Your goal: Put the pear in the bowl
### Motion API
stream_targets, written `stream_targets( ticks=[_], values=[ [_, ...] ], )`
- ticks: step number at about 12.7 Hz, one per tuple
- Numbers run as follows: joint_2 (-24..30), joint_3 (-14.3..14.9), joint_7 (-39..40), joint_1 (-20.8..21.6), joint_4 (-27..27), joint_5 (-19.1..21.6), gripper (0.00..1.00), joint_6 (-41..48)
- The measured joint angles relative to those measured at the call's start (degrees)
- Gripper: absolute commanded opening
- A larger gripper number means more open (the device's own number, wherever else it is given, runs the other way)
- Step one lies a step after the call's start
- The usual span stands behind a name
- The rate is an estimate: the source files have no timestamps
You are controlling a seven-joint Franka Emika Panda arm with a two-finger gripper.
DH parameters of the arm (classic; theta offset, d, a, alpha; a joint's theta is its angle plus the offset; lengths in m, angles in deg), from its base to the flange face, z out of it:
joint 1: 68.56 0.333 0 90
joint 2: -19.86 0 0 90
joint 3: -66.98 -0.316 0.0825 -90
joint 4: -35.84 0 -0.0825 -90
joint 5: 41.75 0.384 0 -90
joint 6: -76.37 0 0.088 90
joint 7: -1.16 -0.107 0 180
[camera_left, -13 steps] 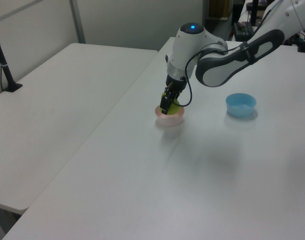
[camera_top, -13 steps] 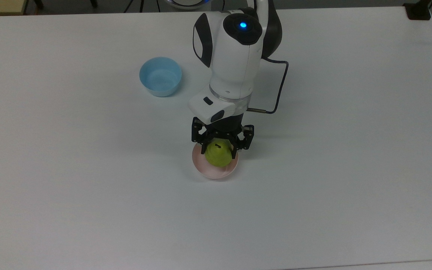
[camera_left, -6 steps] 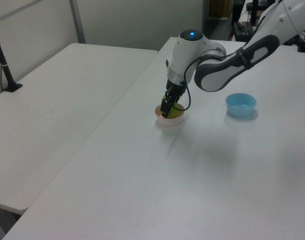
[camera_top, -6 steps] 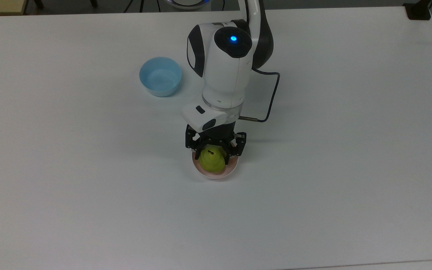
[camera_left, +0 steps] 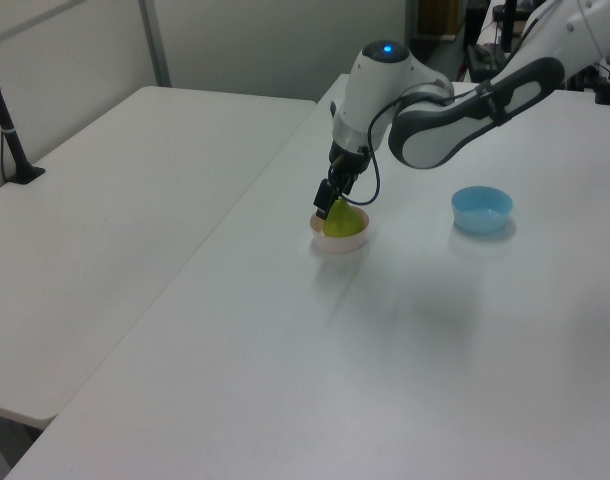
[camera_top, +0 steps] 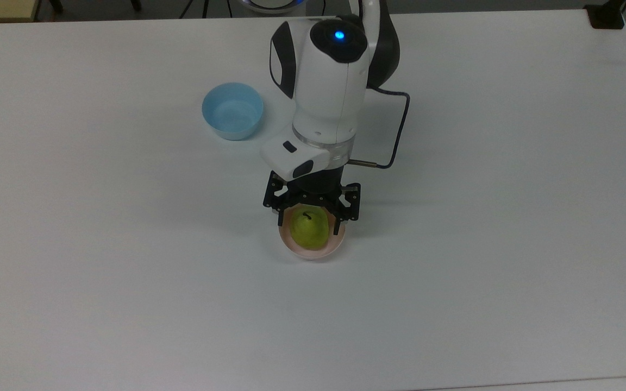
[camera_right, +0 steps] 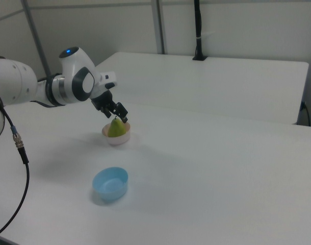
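The pear (camera_top: 308, 228) is sitting inside the pink bowl (camera_top: 324, 251), stem end up, with its yellow-green body filling most of the hollow. In the left view the pear (camera_left: 343, 220) is rising above the rim of the bowl (camera_left: 340, 241), and in the right view the pear (camera_right: 115, 128) is likewise poking up out of the bowl (camera_right: 118, 139).

The pincer (camera_top: 311, 213) is hanging just above the pink bowl, its black fingers spread wide on either side of the pear's top and not gripping it; a gap is showing between each finger and the fruit in the top view. In the left view the pincer (camera_left: 330, 200) is sitting right over the bowl, tilted, and in the right view the pincer (camera_right: 114, 113) is hovering just above the pear's stem.

The white arm (camera_top: 328, 81) is reaching toward the pink bowl from the far edge of the counter (camera_top: 128, 271) in the top view, with a blue light glowing on its upper joint and a dark cable (camera_top: 400, 130) looping beside the wrist.

A light blue bowl (camera_top: 232, 111) is standing well apart from the pink bowl, up and toward the top view's left, upright with nothing in it. In the left view the blue bowl (camera_left: 481, 209) is lying off to the left view's right of the pink bowl; in the right view the blue bowl (camera_right: 110, 184) is sitting nearer the camera than the pink one.
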Motion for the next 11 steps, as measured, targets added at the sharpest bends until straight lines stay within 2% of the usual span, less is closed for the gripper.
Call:
stream_targets(
  ticks=[3, 7, 9, 11],
  values=[
    [4.57, 0.12, -0.03, -0.18, 0.3, 0.0, 1.0, 5.4],
    [13.26, 0.34, 0.16, -2.83, 0.6, 0.1, 1.0, 17.11],
    [16.45, 0.37, 2.88, -3.71, 0.63, 1.09, 1.0, 22.97],
    [19.67, 0.49, 8.15, -4.98, 0.62, 3.79, 1.0, 28.18]
  ],
)
